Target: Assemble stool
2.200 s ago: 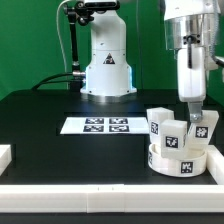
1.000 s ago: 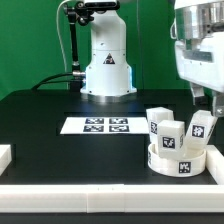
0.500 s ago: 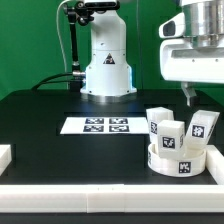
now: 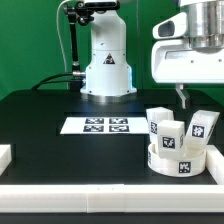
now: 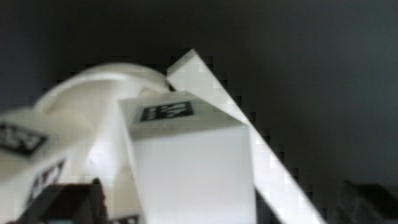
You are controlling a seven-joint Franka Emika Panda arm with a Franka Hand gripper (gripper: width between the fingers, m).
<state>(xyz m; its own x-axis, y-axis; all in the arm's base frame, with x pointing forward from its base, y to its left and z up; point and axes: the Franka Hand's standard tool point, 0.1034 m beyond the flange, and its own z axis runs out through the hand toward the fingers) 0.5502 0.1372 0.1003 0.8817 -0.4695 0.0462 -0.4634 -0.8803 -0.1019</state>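
The white round stool seat [image 4: 178, 160] lies at the exterior view's right, near the table's front. Three white tagged legs stand in or on it: one at the back left [image 4: 157, 122], one in the middle [image 4: 171, 136], one leaning at the right [image 4: 203, 126]. My gripper [image 4: 183, 102] hangs just above them, touching nothing, and holds nothing. In the wrist view the jaws stand wide apart, with a tagged leg [image 5: 187, 150] and the seat [image 5: 98, 85] close below them.
The marker board [image 4: 100, 125] lies mid-table. The robot's white base [image 4: 107, 65] stands at the back. Plain white bars lie at the left edge [image 4: 5, 155] and along the front edge [image 4: 100, 196]. A white bar [image 5: 222, 95] runs beside the stool.
My gripper has let go of the right leg, risen clear of the stool and drifted slightly toward the exterior view's right. The three legs and the seat have turned slightly.
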